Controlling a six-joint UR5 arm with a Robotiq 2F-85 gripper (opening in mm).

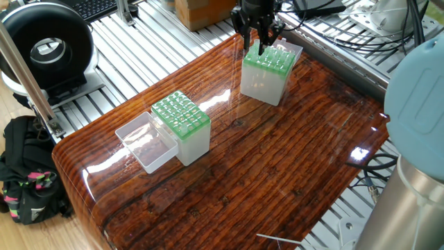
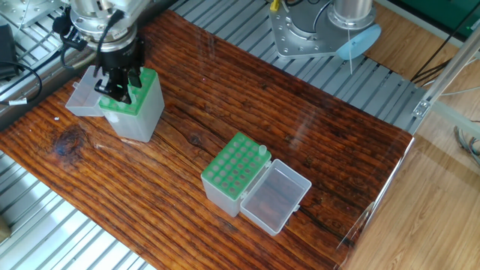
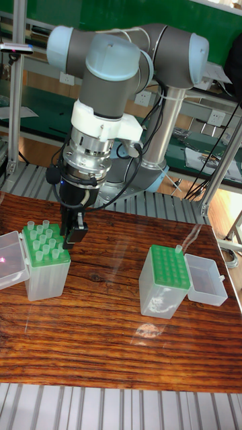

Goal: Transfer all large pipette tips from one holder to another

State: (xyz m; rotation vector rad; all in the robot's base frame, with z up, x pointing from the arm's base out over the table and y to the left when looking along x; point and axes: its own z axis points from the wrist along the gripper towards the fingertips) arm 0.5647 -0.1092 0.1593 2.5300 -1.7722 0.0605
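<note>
A clear holder (image 1: 263, 82) with a green grid stands at the far end of the wooden table, with several large pipette tips (image 1: 275, 54) upright in it. My gripper (image 1: 260, 47) hangs right over its edge row, fingers slightly apart and straddling one tip; it looks open. The other fixed view shows the gripper (image 2: 120, 90) low on that holder (image 2: 141, 114). In the tall view the gripper (image 3: 72, 238) meets the holder's (image 3: 46, 275) right side. The second holder (image 2: 229, 176) carries one tip (image 2: 262, 150) at a corner.
Each holder has a clear lid hinged open beside it (image 2: 277, 195) (image 2: 81, 99). The arm's base (image 2: 315, 30) stands behind the table. A black round device (image 1: 45, 45), a cardboard box (image 1: 201, 10) and cables lie beyond the table edges.
</note>
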